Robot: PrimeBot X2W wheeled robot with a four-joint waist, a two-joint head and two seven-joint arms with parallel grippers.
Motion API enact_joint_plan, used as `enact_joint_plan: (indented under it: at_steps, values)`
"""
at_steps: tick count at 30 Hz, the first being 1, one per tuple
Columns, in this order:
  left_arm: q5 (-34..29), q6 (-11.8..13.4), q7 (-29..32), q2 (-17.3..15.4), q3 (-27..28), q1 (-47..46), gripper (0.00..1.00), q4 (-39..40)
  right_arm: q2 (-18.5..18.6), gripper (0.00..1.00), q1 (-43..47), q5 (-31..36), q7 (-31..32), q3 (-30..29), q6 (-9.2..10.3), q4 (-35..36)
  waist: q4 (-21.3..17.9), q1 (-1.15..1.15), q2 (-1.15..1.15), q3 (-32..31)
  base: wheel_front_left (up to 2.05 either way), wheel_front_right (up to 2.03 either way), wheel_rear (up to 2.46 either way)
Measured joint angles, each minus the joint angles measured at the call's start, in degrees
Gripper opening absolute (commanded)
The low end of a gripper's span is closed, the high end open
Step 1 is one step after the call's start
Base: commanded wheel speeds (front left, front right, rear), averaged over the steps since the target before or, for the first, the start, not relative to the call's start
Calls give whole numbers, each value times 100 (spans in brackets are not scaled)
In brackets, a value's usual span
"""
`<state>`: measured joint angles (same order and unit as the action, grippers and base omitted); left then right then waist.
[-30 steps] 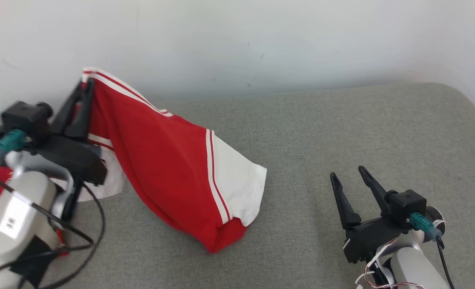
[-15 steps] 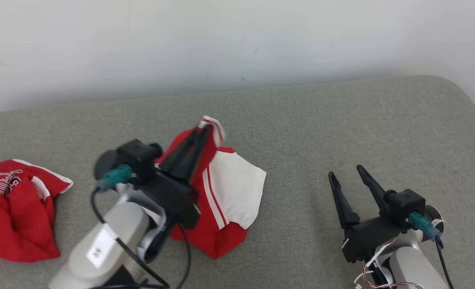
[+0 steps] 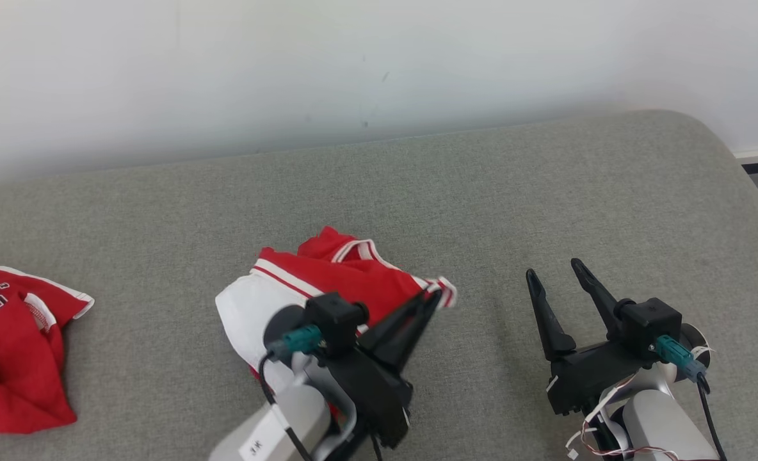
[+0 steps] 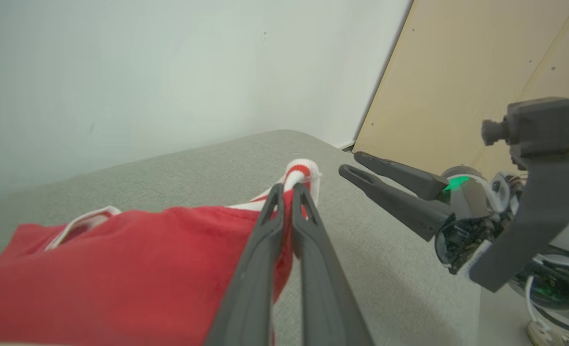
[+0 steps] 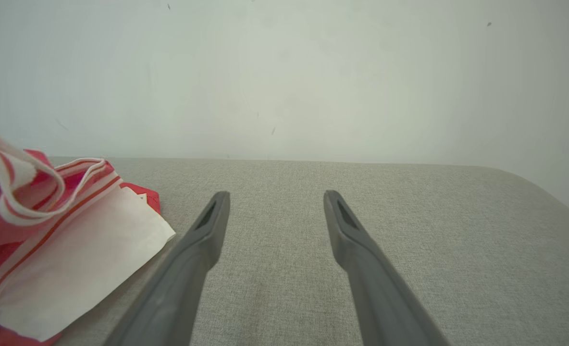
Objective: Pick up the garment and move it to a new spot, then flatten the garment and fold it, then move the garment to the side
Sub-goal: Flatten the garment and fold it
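Left gripper (image 3: 433,296): jaws clamped on a ribbed, red-and-white striped edge of the garment (image 3: 347,272), which lies near the robot at the middle of the grey woven cushion (image 3: 545,192). The garment is crumpled, with its long axis running left to right across the head view. Its plain white part is at the left end and the pinched striped edge at the right end, pointing toward the right gripper (image 3: 553,270). Right gripper: fingers spread wide, holding nothing, clear of the cloth. The fabric is soft, matt knit. Farther left, a second red garment (image 3: 14,378) lies bunched. Beyond is a plain pale wall (image 3: 379,57).
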<state>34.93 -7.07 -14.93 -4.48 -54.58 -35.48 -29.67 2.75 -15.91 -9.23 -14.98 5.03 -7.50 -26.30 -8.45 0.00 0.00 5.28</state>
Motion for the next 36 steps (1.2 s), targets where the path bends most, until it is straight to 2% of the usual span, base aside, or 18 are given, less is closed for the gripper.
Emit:
enact_joint_plan:
  at_steps: [8, 9, 10, 18, 21, 25, 32, 36]
  values:
    - [350, -27, 0, 146, -678, 171, 0, -79, 1, 100, -5, 0, 0, -2, 1, 12, -35, 0, 0, 39, 0, 0, 0]
    - [380, -27, 0, 155, -725, 174, 63, -67, 0, 100, -7, 0, 0, 1, 1, 13, -31, 0, 0, 44, 0, 0, 0]
    - [447, -27, -1, 155, -792, 173, 100, -44, 0, 100, -10, 0, 0, 1, 0, 9, -29, 0, 0, 46, 0, 0, 0]
    - [578, -34, -1, 166, -925, 82, 100, 238, 0, 100, -12, 0, 0, -37, 0, -12, 38, 0, 0, -14, 0, 0, 0]
    - [569, -35, -1, 174, -723, 66, 100, 463, -1, 100, 0, -1, 0, -43, 0, -16, 93, 0, 1, -45, 0, 0, 0]
    - [407, 20, -1, 152, -337, 54, 100, 365, -1, 100, 12, -18, 0, -33, 0, -15, 156, 0, 1, -86, 0, 0, 0]
    - [-41, 252, -1, -265, 354, 41, 100, 143, -1, 100, 51, -25, 0, -49, 0, -18, 227, 0, 1, -121, 0, 0, 0]
    - [-224, 354, -1, -511, 485, 82, 100, -88, 0, 100, 98, -24, 0, -73, 1, -19, 265, 0, 1, -163, 0, 0, 0]
